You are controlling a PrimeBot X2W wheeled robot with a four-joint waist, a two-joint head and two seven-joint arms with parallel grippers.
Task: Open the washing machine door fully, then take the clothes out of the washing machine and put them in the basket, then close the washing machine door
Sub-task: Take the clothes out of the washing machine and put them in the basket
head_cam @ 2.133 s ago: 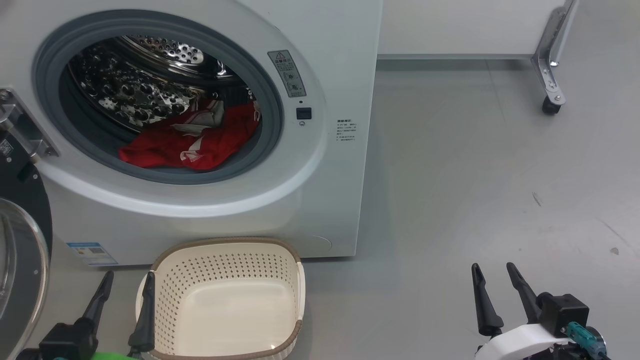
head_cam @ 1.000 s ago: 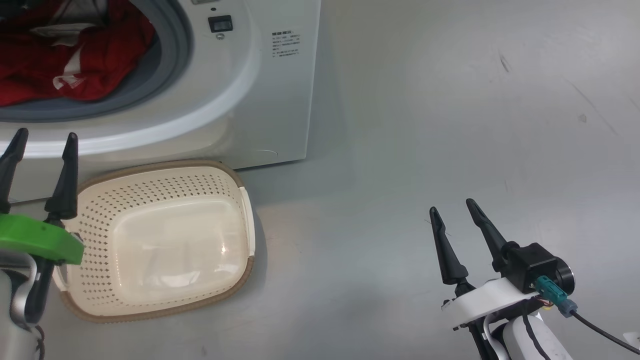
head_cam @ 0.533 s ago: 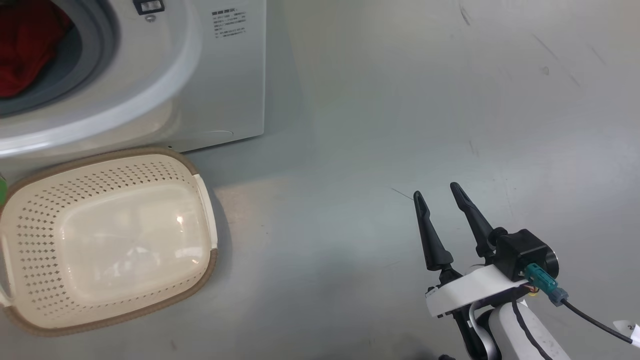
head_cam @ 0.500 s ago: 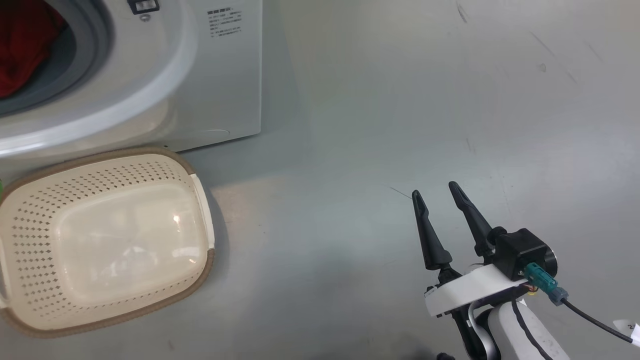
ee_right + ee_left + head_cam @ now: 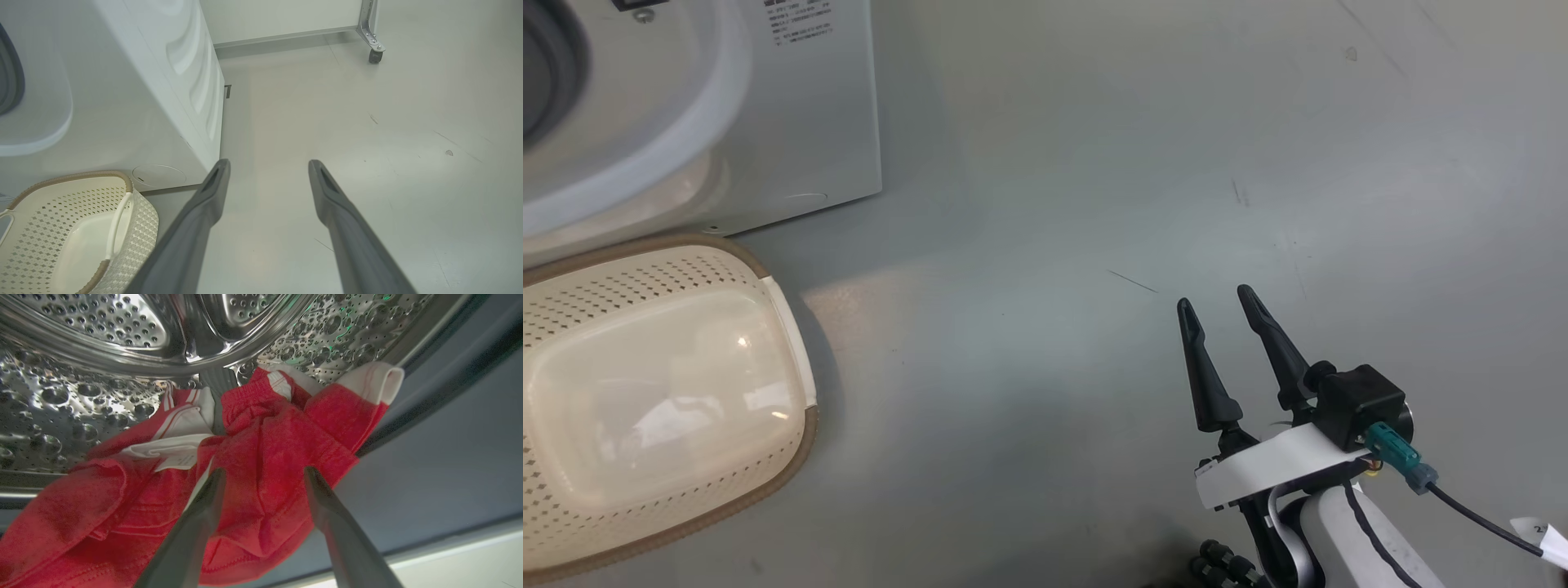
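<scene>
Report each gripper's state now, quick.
Left gripper: open, pointed at the red clothes in the steel drum, gripping nothing.
Right gripper: open, empty, over the grey floor.

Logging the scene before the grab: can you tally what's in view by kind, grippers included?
Washer: 1
Basket: 1
Clothes heap: 1 (garments in it can't be counted)
Grippers: 2 (left gripper, right gripper, both open)
Castor leg: 1
Total: 6
</scene>
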